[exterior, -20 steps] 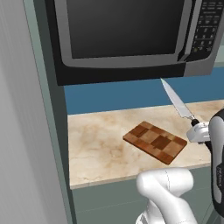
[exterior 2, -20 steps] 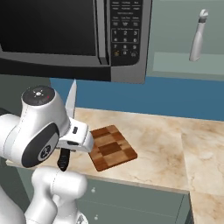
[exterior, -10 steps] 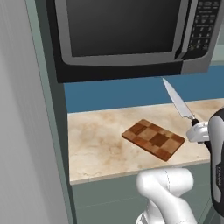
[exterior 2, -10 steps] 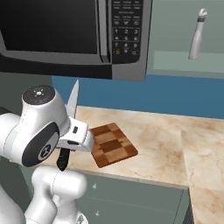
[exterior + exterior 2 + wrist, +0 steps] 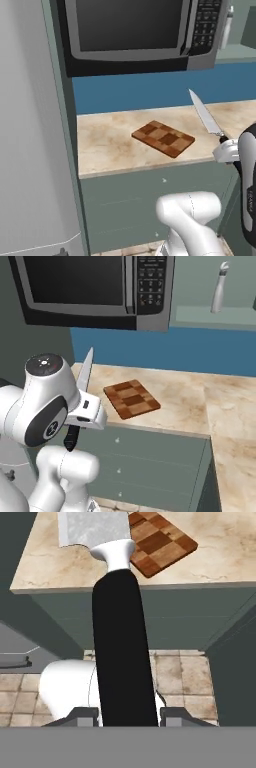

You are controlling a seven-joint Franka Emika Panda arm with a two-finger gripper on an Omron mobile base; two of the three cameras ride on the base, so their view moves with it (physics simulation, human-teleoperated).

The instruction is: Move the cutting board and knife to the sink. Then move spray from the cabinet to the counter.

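While my base backs away from the counter and the whole scene shrinks in the views, the cutting board [image 5: 163, 138] rests near the counter [image 5: 107, 145] front edge; my gripper [image 5: 125, 714] stays clamped on the knife [image 5: 119, 657], blade up, sink-bound I judge.

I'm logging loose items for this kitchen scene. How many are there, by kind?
Knife, held in the gripper: 1
Cutting board on the counter: 1
Bottle on the shelf: 1
Total: 3
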